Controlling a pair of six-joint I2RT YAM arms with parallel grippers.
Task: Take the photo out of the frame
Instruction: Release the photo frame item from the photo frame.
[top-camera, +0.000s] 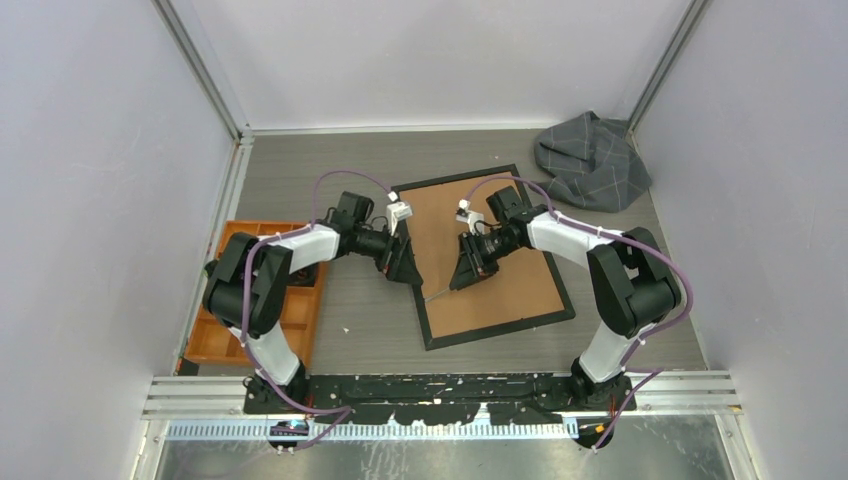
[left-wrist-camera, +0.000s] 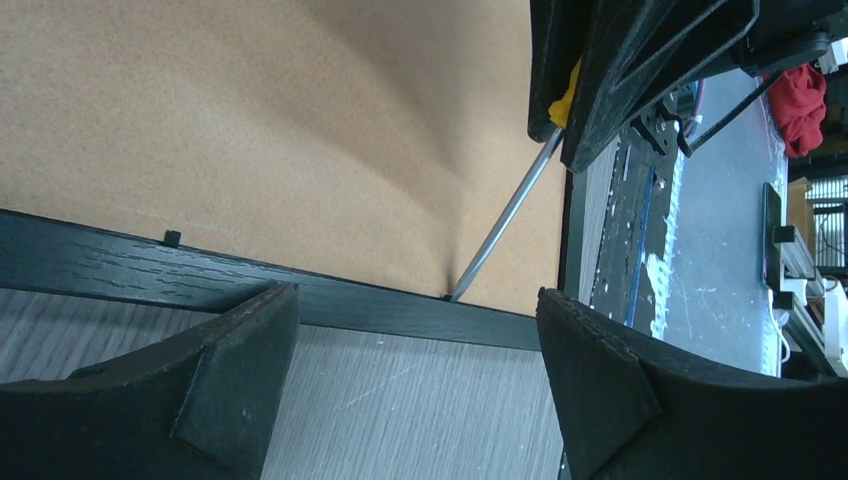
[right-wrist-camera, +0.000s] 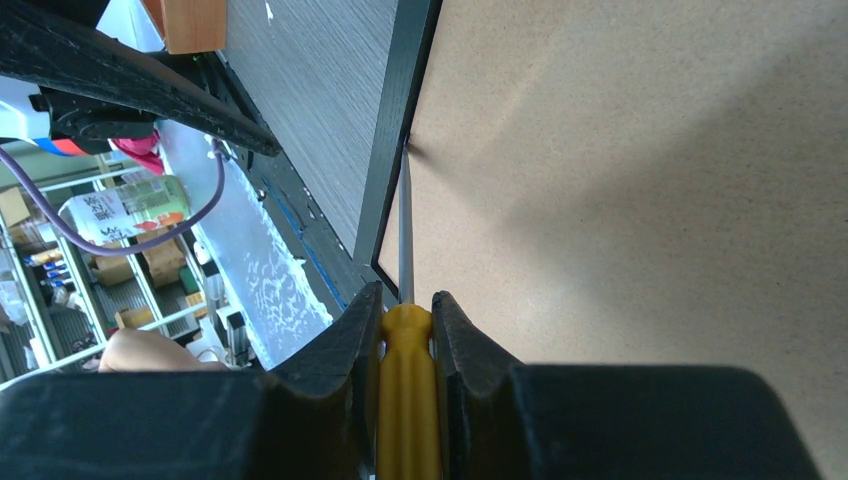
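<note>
The frame (top-camera: 500, 326) lies face down, its brown backing board (top-camera: 510, 270) up inside the thin black border. The photo is hidden under the board. My right gripper (top-camera: 462, 275) is shut on a yellow-handled screwdriver (right-wrist-camera: 405, 380). Its metal shaft (right-wrist-camera: 405, 220) points at the frame's left border (right-wrist-camera: 400, 120), with the tip at the seam between board and border (left-wrist-camera: 450, 295). My left gripper (top-camera: 405, 270) is open and empty just outside that left border (left-wrist-camera: 200, 275), its fingers (left-wrist-camera: 240, 350) over the table beside the tip.
An orange compartment tray (top-camera: 215, 335) sits at the table's left edge. A crumpled grey cloth (top-camera: 592, 160) lies at the back right. White walls close in the table on three sides.
</note>
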